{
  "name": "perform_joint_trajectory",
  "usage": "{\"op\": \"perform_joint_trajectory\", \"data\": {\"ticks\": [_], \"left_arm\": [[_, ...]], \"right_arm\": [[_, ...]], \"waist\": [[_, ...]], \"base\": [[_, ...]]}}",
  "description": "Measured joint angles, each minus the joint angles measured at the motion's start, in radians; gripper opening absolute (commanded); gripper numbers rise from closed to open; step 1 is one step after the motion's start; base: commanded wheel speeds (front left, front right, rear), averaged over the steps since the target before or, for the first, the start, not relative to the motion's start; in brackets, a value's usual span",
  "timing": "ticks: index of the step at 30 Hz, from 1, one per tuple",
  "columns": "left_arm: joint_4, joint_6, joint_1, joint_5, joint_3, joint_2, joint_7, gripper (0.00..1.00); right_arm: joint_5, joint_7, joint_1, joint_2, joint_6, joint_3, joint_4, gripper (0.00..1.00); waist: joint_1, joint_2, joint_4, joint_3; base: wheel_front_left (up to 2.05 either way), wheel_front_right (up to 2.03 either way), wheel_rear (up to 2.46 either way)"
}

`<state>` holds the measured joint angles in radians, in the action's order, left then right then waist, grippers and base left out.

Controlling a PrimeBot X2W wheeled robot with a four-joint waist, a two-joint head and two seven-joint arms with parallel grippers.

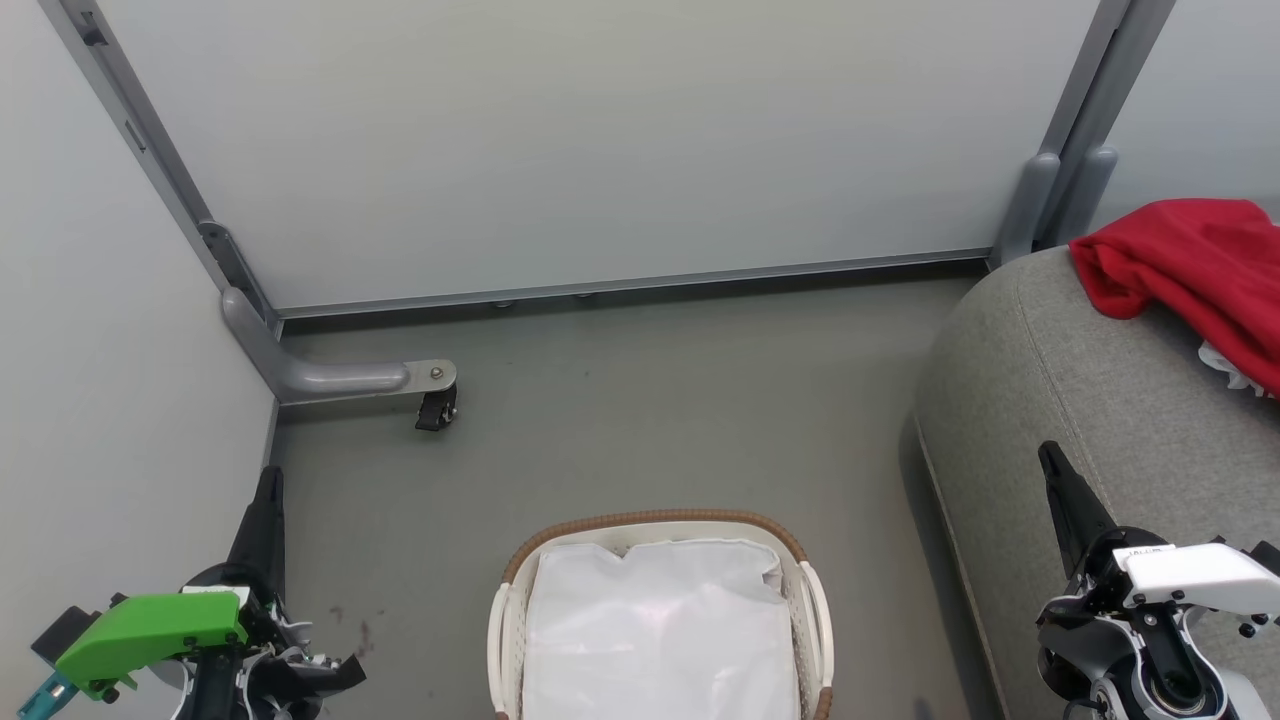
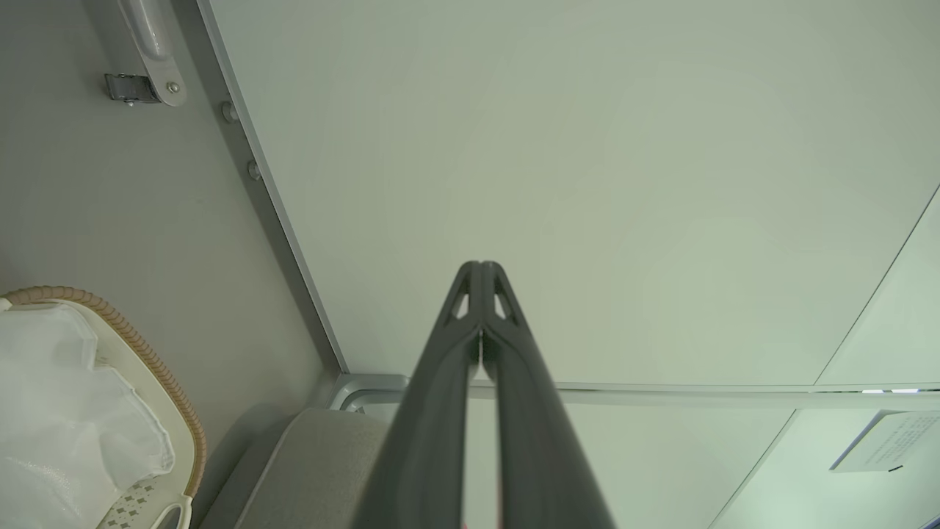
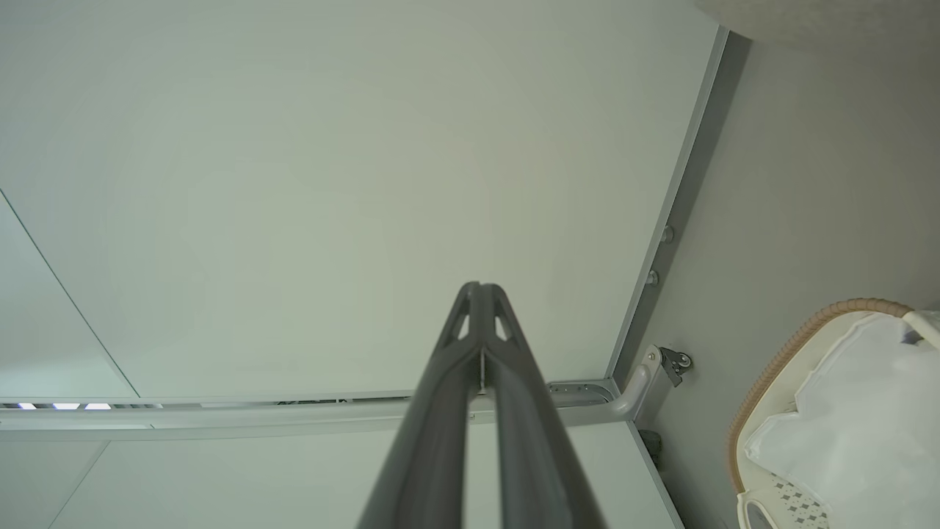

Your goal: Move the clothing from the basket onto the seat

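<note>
The clothing (image 1: 1195,255) lies on the seat (image 1: 1080,420) beyond the right fingers (image 1: 1072,500); these and the left fingers (image 1: 262,530) are pressed together.

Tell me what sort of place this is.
Probably a staged test booth rather than a real home: pale partition panels on a wheeled metal foot wall in a grey sofa and a laundry basket.
</note>
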<state>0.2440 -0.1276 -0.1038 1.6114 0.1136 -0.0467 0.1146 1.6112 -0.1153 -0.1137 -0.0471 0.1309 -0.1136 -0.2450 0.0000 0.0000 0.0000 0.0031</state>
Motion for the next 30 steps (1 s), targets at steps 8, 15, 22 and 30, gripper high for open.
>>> {"op": "perform_joint_trajectory", "data": {"ticks": [8,15,22,30], "left_arm": [[0.001,0.0,0.0,0.0,0.0,0.0,0.0,0.0],[0.001,0.0,0.0,0.0,0.0,0.0,0.0,0.0],[0.001,0.0,0.0,0.0,0.0,0.0,0.0,0.0],[0.001,0.0,0.0,0.0,0.0,0.0,0.0,0.0]], "right_arm": [[0.0,0.0,0.0,0.0,0.0,0.0,0.0,0.0],[0.0,0.0,0.0,0.0,0.0,0.0,0.0,0.0],[0.0,0.0,0.0,0.0,0.0,0.0,0.0,0.0],[0.0,0.0,0.0,0.0,0.0,0.0,0.0,0.0]], "waist": [[0.0,0.0,0.0,0.0],[0.0,0.0,0.0,0.0],[0.0,0.0,0.0,0.0],[0.0,0.0,0.0,0.0]], "base": [[0.0,0.0,0.0],[0.0,0.0,0.0],[0.0,0.0,0.0],[0.0,0.0,0.0]]}}
